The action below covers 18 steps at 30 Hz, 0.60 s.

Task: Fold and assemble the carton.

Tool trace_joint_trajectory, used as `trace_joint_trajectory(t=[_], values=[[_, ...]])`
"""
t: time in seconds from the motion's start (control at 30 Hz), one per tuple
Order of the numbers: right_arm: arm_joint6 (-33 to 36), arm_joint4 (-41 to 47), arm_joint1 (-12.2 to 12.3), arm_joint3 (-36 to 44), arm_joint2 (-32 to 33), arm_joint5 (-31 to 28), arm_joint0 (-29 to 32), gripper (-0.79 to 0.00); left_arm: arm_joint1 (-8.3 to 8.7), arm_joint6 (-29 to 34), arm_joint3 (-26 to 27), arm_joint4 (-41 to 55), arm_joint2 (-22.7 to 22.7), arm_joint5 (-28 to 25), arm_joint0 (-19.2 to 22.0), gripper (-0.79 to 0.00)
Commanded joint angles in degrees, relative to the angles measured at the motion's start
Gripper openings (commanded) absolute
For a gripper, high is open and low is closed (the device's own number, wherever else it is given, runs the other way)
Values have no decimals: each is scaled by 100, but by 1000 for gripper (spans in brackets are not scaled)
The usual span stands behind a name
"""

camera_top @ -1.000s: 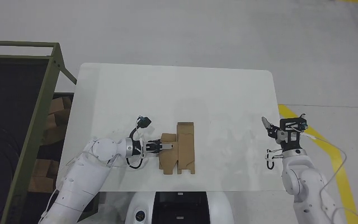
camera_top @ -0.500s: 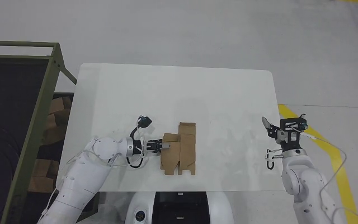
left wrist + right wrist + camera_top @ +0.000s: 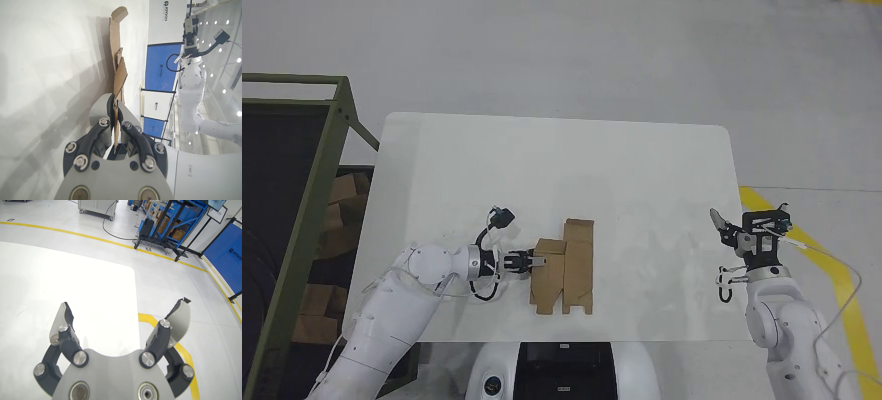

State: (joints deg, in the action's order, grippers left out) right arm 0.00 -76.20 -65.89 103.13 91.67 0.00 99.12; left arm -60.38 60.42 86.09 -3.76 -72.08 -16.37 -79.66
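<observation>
1. Top view: My left end effector (image 3: pixel 535 262) pinches the left edge of the flat brown carton (image 3: pixel 567 265). The carton lies on the white worktop (image 3: pixel 562 170), near the front edge and about midway across. Its taller panel is on the side away from that end effector. My right end effector (image 3: pixel 747 222) hovers at the worktop's right edge, well apart from the carton, its fingers spread.

2. Left wrist view: My left end effector (image 3: pixel 114 106) is pressed together on a thin cardboard flap, gripping it from both faces. The carton (image 3: pixel 117 75) shows edge-on, running away from me over the worktop (image 3: pixel 47 56), with a small bent tab at its far end. My right end effector (image 3: pixel 191 24) stands farther off, raised on its upright white arm.

3. Right wrist view: My right end effector (image 3: pixel 123 303) is spread wide and holds nothing, poised at the worktop's right edge, well short of a rounded corner. Beyond the corner lies grey floor (image 3: pixel 170 279) crossed by a yellow line (image 3: pixel 121 244). Blue racks (image 3: pixel 170 219) stacked with boxes stand behind the line.
</observation>
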Motion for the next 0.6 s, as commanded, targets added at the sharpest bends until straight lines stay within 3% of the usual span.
trace_joint_trajectory(t=[0.0,0.57], values=[[0,0,0,0,0,0,0,0,5,6,-3,49,12,-19,2,-785],[0,0,0,0,0,0,0,0,103,205,-13,783,-208,-691,-88,-785]])
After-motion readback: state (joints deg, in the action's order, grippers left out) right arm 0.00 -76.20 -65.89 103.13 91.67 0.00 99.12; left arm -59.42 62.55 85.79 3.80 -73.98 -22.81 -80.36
